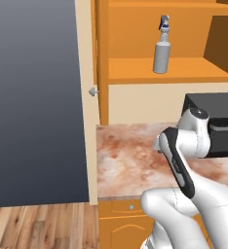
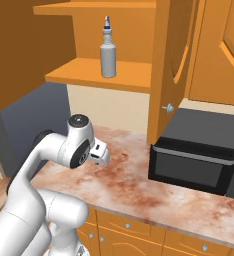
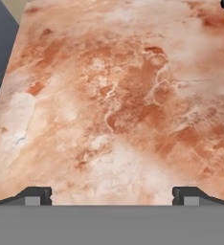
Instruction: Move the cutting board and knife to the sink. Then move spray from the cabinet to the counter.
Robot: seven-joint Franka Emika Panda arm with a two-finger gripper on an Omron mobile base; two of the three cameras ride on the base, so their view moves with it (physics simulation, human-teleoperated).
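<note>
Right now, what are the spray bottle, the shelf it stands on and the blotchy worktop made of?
The pale grey cylindrical spray bottle looks like smooth plastic, with a blue-tipped nozzle, though dull metal is possible. The orange cabinet shelf looks like painted or stained wood, flat and matte. The reddish-brown and cream counter looks like polished marbled stone, judging by its cloudy veins and blotches.

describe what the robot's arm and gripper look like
The arm is built of smooth, rounded glossy white segments with dark grey to black joint covers and round dark end caps. No loose cables show. The gripper has two small dark grey finger tips, blocky with lighter grey faces.
</note>
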